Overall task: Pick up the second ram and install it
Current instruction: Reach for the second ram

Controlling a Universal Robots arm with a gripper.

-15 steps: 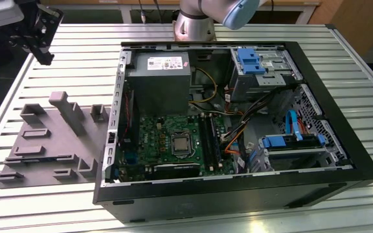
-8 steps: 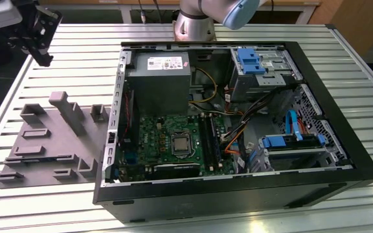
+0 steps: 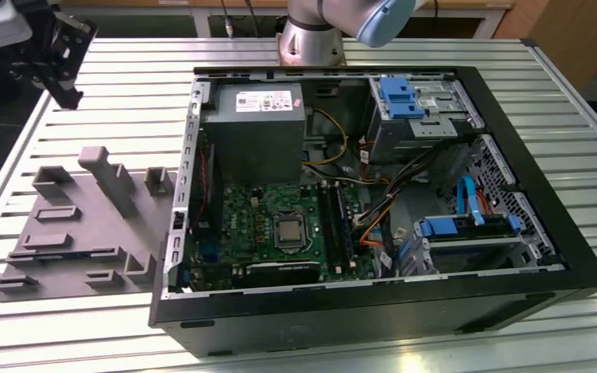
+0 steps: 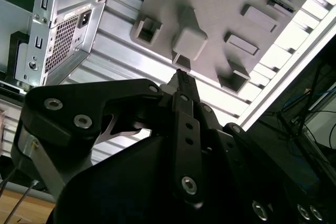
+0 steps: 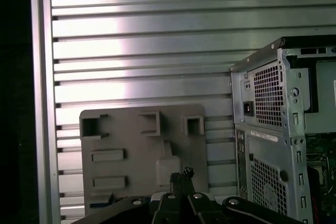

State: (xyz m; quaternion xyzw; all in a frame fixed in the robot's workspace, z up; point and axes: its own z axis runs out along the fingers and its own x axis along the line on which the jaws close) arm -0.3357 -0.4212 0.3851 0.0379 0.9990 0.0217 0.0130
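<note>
tool closed narrow, hanging over slatted table | grey holder tray well apart | computer case edge just beside tray

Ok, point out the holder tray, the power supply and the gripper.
grey holder tray (image 5: 136, 161): first wrist view, bare flat plate.
power supply (image 3: 253, 146): exterior view, plain grey face.
gripper (image 4: 180, 74): second wrist view, between its fingertips.

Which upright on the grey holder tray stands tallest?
The long narrow fin in the middle of the tray; the square blocks beside it are much lower.
</note>
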